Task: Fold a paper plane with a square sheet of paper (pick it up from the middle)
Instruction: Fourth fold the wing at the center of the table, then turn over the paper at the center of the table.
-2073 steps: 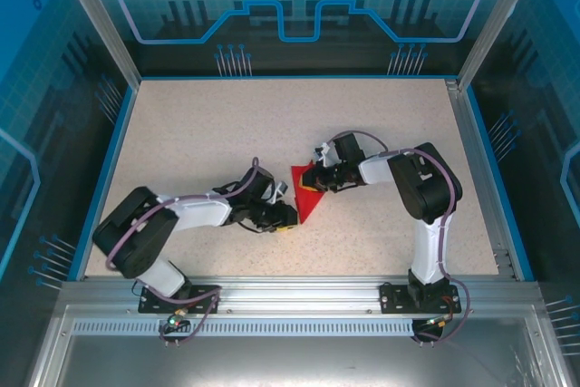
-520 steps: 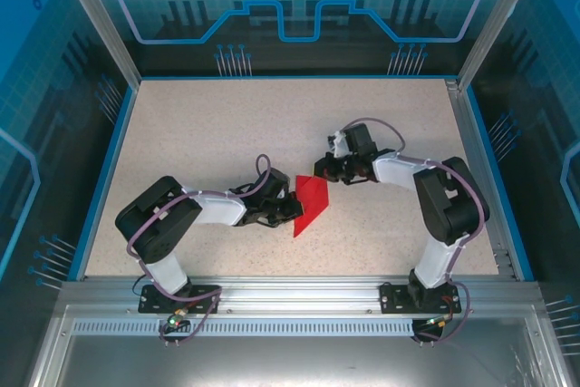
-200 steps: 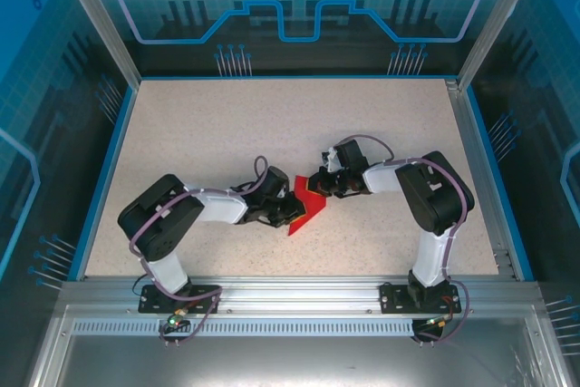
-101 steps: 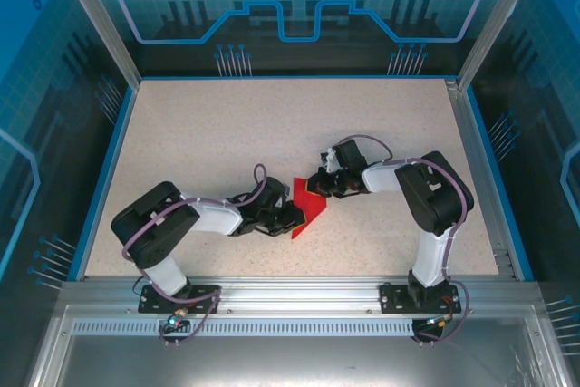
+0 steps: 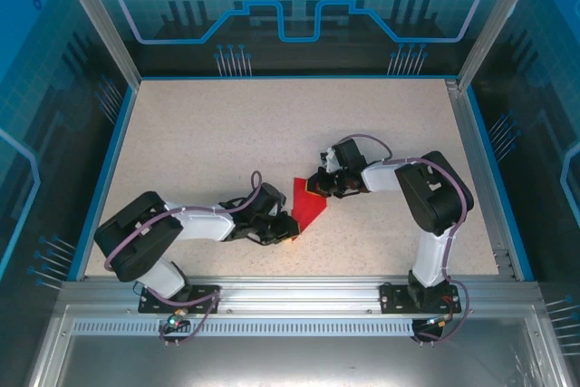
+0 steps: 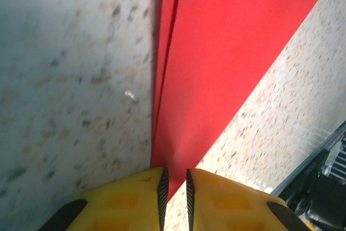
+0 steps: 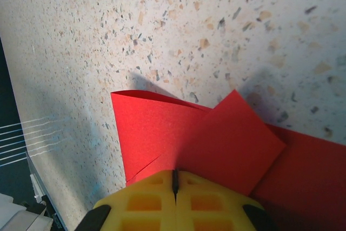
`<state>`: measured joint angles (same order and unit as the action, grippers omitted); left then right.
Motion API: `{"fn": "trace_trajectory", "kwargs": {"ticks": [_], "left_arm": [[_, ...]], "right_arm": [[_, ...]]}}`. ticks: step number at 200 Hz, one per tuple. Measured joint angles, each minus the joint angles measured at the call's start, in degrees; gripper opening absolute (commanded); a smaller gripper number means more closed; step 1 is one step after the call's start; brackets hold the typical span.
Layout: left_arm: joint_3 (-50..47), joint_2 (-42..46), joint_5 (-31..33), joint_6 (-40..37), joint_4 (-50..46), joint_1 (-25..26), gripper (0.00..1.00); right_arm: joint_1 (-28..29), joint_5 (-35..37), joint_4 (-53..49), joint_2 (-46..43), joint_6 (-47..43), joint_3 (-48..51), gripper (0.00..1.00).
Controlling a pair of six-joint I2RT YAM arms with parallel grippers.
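One thin bright red paper sheet, partly folded into a tapering wedge, flat on speckled beige table between both arms, right gripper clenched tight, tips at edge of folded flap, left gripper jaws a slit apart at near tip, grip unclear

The top external camera sits high at the near side, behind both arm bases, and looks down and away over the whole speckled worktop to the far blue wall. The left wrist camera rides very close to the worktop, looking along the yellow left gripper up the length of the folded red sheet of paper. The right wrist camera is equally close, looking past the right gripper onto the sheet's folded corner. All three views share that sheet at mid-worktop.
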<state>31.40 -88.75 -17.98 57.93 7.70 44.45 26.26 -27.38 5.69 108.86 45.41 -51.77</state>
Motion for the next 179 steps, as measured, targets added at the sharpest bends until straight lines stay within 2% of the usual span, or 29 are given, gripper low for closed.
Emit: {"fn": "trace_trajectory", "kwargs": {"ticks": [57,88,102,117,137,157,179], "left_arm": [[-2.0,9.4,-2.3,-4.0,-13.4,0.6,0.27],[-1.8,14.5,-1.2,-4.6,-16.5,-3.0,0.38],[-1.1,15.0,-0.3,-5.2,-16.9,-5.5,0.43],[1.0,13.9,0.2,-5.8,-16.9,-7.5,0.48],[7.5,9.2,0.2,-7.5,-17.4,-8.3,0.48],[14.8,3.2,0.2,-9.0,-17.3,-8.4,0.5],[19.6,-2.4,0.6,-10.3,-17.3,-8.4,0.49]], "right_arm": [[0.1,0.1,-0.2,-0.3,-0.4,0.0,0.05],[0.1,1.6,-3.7,-2.3,-1.9,0.0,0.13],[-0.1,2.1,-6.7,-4.2,-2.5,0.0,0.23],[-0.5,2.9,-9.4,-7.6,-3.3,0.1,0.31],[-1.9,3.8,-11.0,-14.2,-3.6,1.7,0.37],[-4.1,4.5,-11.8,-18.6,-3.4,4.6,0.41],[-5.2,4.5,-12.7,-18.4,-3.1,7.5,0.41]]}}
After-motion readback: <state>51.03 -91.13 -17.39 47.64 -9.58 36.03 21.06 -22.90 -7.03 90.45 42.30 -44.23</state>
